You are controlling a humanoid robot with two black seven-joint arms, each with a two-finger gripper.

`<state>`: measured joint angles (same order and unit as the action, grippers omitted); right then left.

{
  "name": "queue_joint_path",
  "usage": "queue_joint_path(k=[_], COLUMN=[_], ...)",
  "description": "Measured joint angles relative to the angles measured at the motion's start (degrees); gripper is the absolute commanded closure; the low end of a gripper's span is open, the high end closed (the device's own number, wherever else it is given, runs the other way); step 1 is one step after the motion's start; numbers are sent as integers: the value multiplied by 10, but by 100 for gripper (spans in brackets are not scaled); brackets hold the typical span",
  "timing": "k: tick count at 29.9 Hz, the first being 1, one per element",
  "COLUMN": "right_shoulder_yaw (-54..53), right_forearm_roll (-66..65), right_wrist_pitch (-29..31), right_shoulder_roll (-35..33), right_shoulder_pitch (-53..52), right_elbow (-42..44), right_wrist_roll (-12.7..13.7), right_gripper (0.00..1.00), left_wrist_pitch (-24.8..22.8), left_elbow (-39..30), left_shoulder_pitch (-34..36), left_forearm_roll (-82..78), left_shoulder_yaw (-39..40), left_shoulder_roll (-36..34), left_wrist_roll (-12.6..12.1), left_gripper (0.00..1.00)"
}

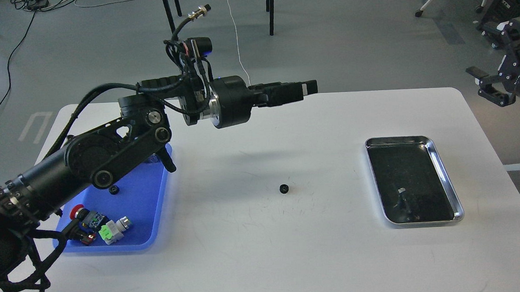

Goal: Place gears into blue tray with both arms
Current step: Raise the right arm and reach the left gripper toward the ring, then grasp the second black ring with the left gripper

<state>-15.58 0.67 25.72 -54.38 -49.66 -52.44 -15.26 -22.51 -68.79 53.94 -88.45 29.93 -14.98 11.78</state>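
Head view, nearest first: the blue tray [151,208] sits at the left of the white surface [265,260], under the left arm [89,162], within easy reach of that side. In its near corner lie two push-button switches: one with a red cap [79,214] and one with a green body [113,230]. Further back in the tray, just below the arm, one gear [114,190] already rests on the blue floor. A second gear [284,189] lies alone on the bare surface near the middle, well apart from both trays, so by my judgement it is the one left to move. That makes two gears counted, one in and one out.

To the right lies one silver tray [445,173]; nothing I can name is in it.

Farther off, the left tool [308,88] hangs above the surface, pointing right; its fingers look pressed together and hold nothing visible. At the far right edge the right tool [481,81] is raised off the surface; its fingers are spread apart.
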Motion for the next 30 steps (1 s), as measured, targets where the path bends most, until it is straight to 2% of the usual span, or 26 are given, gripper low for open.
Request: queue_joint_path(k=[2,7,9,13,17,30], right_shoulder_yaw=[0,-5,-6,-7,-7,-17], right_forearm_roll=[17,25,27,43,49,50], right_wrist_pitch=[12,22,23,23,23,23], right_shoulder_roll=[-5,-8,-8,-7,-6,-5], right_shoulder_pitch=[25,70,80,93,97,99], right_elbow=[-1,-2,-2,-4,-14,-41], right_wrist_roll=[-16,-53,-62,-73,-75,-75], right_gripper=[3,3,3,3,3,3], left_wrist_pitch=[34,190,219,233,234,237], left_elbow=[2,25,56,120,159,190], left_shoulder_pitch=[-9,-17,-17,-21,-29,-39], left_forearm_roll=[-91,-268,-287,-297,-298,-294], left_shoulder_yaw=[-38,-195,-233,-259,-261,-306], left_shoulder_roll=[8,26,51,92,100,100], left_wrist_roll=[2,14,14,14,14,16], left_gripper=[7,12,17,29,39,40])
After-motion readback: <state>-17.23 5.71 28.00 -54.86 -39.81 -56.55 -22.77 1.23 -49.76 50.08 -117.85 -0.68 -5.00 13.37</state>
